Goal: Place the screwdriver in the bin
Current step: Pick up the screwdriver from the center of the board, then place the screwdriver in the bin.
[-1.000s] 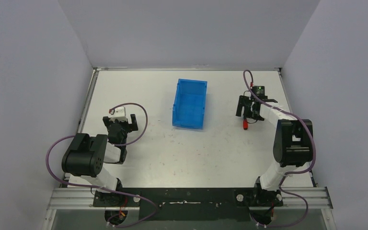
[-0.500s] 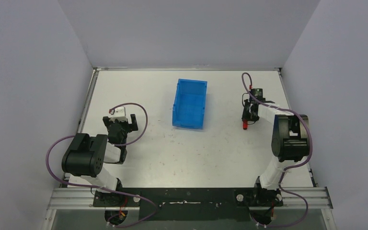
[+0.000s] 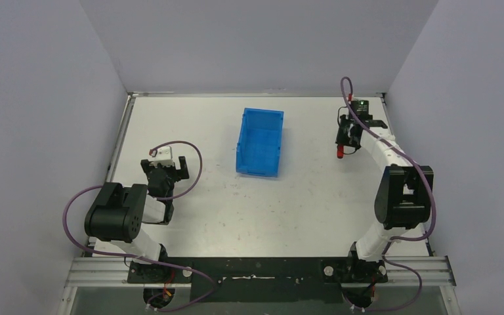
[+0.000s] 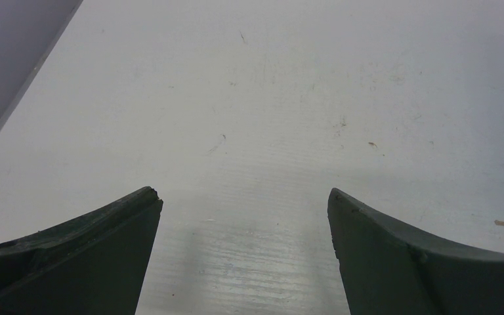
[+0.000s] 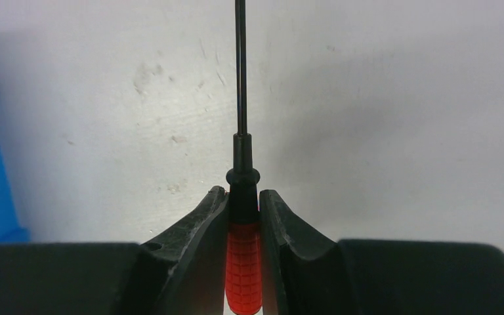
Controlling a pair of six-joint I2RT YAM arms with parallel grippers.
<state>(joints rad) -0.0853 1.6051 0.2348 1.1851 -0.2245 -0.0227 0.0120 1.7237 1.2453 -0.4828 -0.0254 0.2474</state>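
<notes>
Gripping the screwdriver [image 5: 243, 275] by its red handle, right hand [image 5: 243, 199] closed tight around it, carried farther back over the tabletop [image 3: 289, 210] than a second ago, well right of the bin [image 3: 242, 141], left hand [image 4: 244, 197] unmoved, spread wide.

The small screwdriver with a stubby red gridded handle and thin dark metal shaft [image 5: 243, 262] is clamped by its handle in the right tool [image 5: 243, 200], its shaft pointing straight ahead over the white surface [image 5: 367, 98]. The translucent blue rectangular plastic bin [image 3: 242, 141] stands upright, well to that tool's left.
</notes>
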